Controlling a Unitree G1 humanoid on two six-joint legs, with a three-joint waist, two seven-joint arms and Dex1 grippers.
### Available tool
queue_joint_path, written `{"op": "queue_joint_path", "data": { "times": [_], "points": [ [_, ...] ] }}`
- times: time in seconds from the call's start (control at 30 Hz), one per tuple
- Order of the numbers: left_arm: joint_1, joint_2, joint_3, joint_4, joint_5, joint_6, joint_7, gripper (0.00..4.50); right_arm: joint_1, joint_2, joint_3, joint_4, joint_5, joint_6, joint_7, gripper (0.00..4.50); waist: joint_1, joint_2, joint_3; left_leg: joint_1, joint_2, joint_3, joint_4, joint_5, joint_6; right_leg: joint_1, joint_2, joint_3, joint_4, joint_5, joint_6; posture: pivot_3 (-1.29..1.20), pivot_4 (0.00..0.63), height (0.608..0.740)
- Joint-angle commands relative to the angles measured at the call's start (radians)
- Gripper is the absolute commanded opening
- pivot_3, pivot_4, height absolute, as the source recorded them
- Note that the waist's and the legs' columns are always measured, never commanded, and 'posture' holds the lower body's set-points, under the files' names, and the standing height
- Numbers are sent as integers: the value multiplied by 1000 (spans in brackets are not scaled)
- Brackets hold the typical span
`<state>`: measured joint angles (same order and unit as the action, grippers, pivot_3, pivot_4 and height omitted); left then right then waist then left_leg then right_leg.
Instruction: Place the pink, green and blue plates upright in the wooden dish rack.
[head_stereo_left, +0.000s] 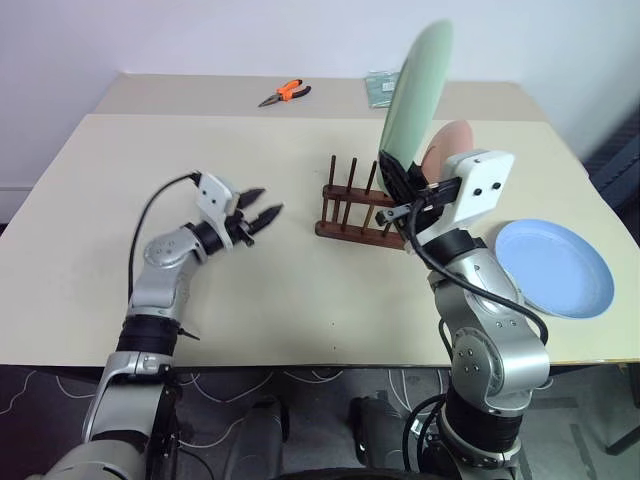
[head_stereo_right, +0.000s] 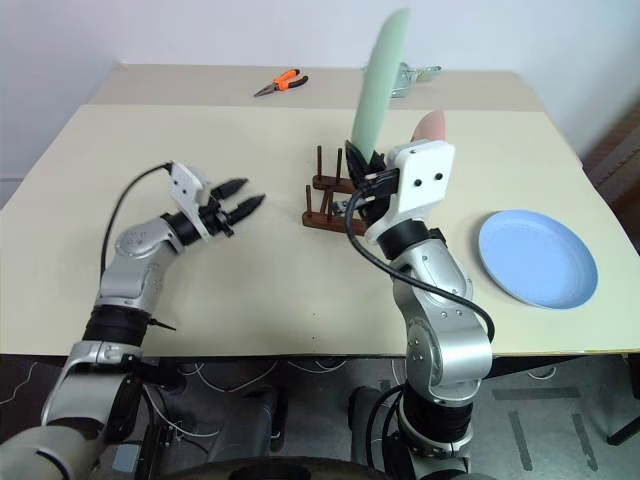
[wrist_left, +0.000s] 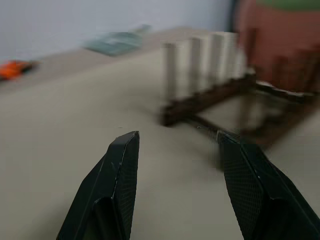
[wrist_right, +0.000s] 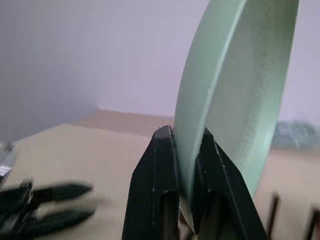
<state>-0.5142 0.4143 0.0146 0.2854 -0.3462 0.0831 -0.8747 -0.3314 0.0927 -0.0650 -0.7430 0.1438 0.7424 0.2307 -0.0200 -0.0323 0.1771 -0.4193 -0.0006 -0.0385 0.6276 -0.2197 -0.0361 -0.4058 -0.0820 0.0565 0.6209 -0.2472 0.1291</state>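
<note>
From the head camera, a beige tabletop (head_stereo_left: 300, 280) carries the wooden dish rack (head_stereo_left: 352, 212) near its middle, a little toward the far edge. The pink plate (head_stereo_left: 447, 147) stands upright in the rack, mostly hidden behind the right arm. The right gripper (head_stereo_left: 397, 170) is raised above the rack and clamps the lower rim of the green plate (head_stereo_left: 418, 88), which it holds on edge in the air, leaning slightly. The blue plate (head_stereo_left: 555, 267) lies flat near the right edge of the tabletop, well apart from the rack. The left gripper (head_stereo_left: 262, 213) hovers low over the tabletop to the left of the rack, its two black fingers spread apart and grasping nothing. Orange-handled pliers (head_stereo_left: 285, 94) lie near the far edge, with a greenish packet (head_stereo_left: 380, 88) further along that edge.

From the left wrist, the parted fingers (wrist_left: 119, 180) frame bare tabletop, with the blurred rack just ahead.

From the right wrist, both fingers (wrist_right: 160, 185) pinch the green plate's rim between them, and the rack's peg tips show beneath it.
</note>
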Motion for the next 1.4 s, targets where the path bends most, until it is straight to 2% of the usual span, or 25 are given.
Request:
{"op": "queue_joint_path", "data": {
  "times": [0.03, 0.3, 0.53, 0.8, 0.9, 1.03, 1.27, 1.4],
  "points": [
    [16, 30, -2, -122, -74, 89, -84, 2496, -23, 8, -23, -41, 66, 13, -26, 0, 0, 1, 0, 0, 0, 0, 0, 0, 0, 0, 0, 0, 0, 0, -1, 0, 150, 732],
    [44, 48, -9, -168, -76, 164, -124, 2496, -40, -93, -55, -2, 175, 44, 2, 0, 2, 3, -1, 0, 0, 0, 0, 0, 0, 1, 0, 0, 0, -1, -2, 0, 150, 732],
    [77, 55, -12, -228, -83, 191, -127, 2496, -60, -118, -106, 52, 277, 90, -24, 0, 1, 3, -1, 0, 0, 0, 0, 0, 0, 1, 0, 0, 0, -1, -2, 0, 150, 732],
    [85, 47, -20, -251, -78, 203, -124, 2496, -67, -172, -120, 114, 325, 118, -40, 0, 2, 3, -1, 0, 0, 0, 0, 0, 0, 0, 0, 0, -1, -1, -2, 0, 150, 732],
    [87, 38, -25, -256, -76, 204, -119, 2552, -76, -210, -103, 124, 312, 118, -41, 1126, 2, 3, -1, 0, 0, 1, 0, 0, 0, 0, 0, 0, -1, -1, -2, 0, 150, 732],
    [87, 36, -26, -256, -76, 204, -117, 2552, -87, -267, -70, 126, 272, 95, -52, 3115, 1, 3, -1, 0, 0, 0, 0, 0, 0, 0, 0, 0, -1, -1, -2, 0, 150, 732],
    [82, 30, -29, -248, -74, 201, -117, 2552, -149, -374, -43, 118, 210, 26, -31, 3115, 2, 4, 0, 0, 0, 1, 0, 0, 0, 0, 0, 0, -1, -2, -3, 0, 150, 732],
    [77, 28, -25, -241, -73, 197, -114, 2552, -210, -460, -89, 65, 213, -7, 1, 3115, 3, 4, 0, 0, 0, 1, 0, 0, 0, 0, 0, 0, -2, -2, -3, 0, 150, 732]
  ]
}}
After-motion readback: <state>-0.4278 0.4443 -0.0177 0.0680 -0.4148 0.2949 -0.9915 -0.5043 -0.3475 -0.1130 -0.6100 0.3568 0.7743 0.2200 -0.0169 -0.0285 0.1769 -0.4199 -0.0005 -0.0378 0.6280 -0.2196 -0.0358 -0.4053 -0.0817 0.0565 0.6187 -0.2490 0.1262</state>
